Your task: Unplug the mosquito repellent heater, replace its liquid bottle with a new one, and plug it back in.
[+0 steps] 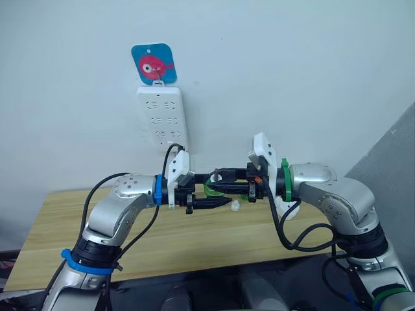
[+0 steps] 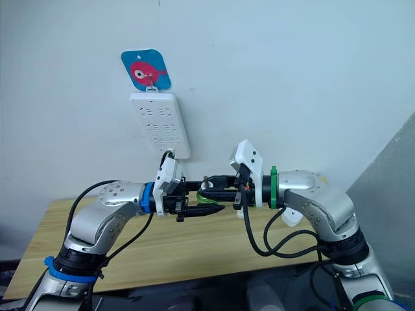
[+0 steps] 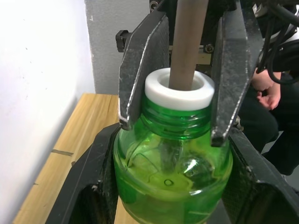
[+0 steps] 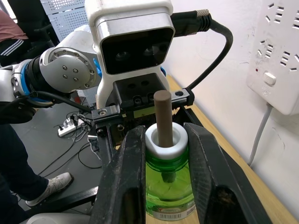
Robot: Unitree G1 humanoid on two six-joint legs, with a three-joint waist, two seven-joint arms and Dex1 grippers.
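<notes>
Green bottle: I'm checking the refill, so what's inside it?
A brown wick stands in the green bottle through its white collar. Its lower end blurs behind the glass; liquid level unclear.

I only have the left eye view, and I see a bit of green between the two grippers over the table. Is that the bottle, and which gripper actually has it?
Observer: Yes, it's a green bottle with liquid in it. The right gripper pinches its neck just under the white collar.
Operator: And the left one?
Observer: The left gripper is opening around the bottle's wider body, below the right one's fingers, leaving the right one to hold it.
Operator: Is the cap on?
Observer: No cap. A bare brown wick stands out of the collar.
</notes>
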